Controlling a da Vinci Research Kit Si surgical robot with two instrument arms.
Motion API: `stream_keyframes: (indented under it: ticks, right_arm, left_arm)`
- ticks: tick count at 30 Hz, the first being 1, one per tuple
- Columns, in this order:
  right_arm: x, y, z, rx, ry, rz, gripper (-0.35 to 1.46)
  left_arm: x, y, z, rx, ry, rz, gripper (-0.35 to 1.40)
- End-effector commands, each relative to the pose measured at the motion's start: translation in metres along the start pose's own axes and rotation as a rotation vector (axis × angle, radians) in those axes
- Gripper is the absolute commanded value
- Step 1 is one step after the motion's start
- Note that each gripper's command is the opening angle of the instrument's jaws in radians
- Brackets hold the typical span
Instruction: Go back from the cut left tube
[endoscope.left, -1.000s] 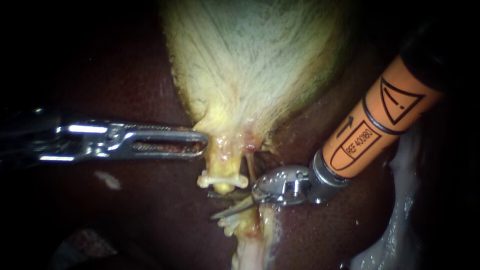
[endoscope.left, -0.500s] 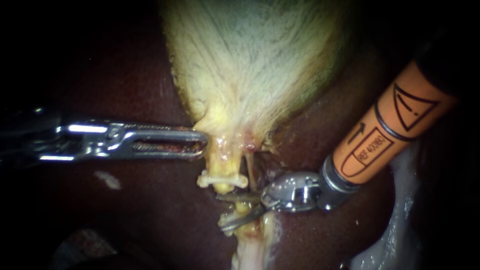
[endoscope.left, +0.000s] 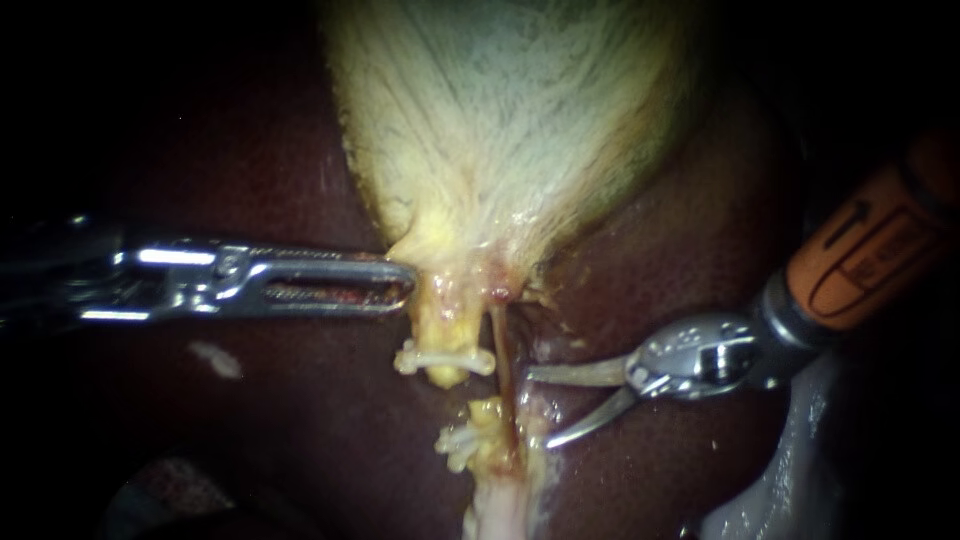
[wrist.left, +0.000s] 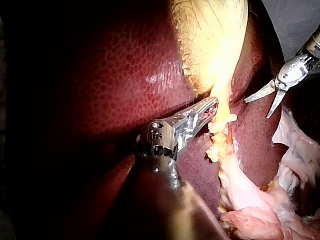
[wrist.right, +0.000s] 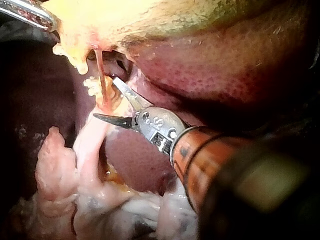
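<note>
Right instrument (endoscope.left: 540, 408), orange-sleeved steel shaft; its hand of two curved blades spread, holding nothing, just beside thin reddish tube (endoscope.left: 503, 375); cut yellow left tube (endoscope.left: 440, 322) parted in two stumps, white clip (endoscope.left: 445, 358) on upper one; left instrument (endoscope.left: 400, 285) hand pinching pale yellow gallbladder (endoscope.left: 500, 130) at its neck.

Open liver (endoscope.left: 680, 230) surface surrounds the right instrument (endoscope.left: 540, 408); a thin tube (endoscope.left: 500, 365) stands just ahead.

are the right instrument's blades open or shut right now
Open. The right instrument shows its two blades spread in a V with a clear gap and nothing gripped between them, in the endoscope view and both wrist views.
</note>
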Motion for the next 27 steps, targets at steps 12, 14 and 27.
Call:
stream_keyframes:
  ticks: [12,14,27]
  right_arm:
    - [0.0005,0.0012,-0.0025,-0.070,0.019,-0.090,1.38]
    - [0.0005,0.0012,-0.0025,-0.070,0.019,-0.090,1.38]
    - [0.0004,0.0011,-0.0025,-0.067,0.020,-0.091,1.38]
  left_arm:
    - [0.0001,0.0000,0.0004,-0.003,-0.002,0.001,-0.35]
    - [0.0004,0.0000,0.0009,-0.003,-0.002,0.003,-0.35]
    - [0.0021,0.0005,0.0053,0.003,0.014,0.015,-0.35]
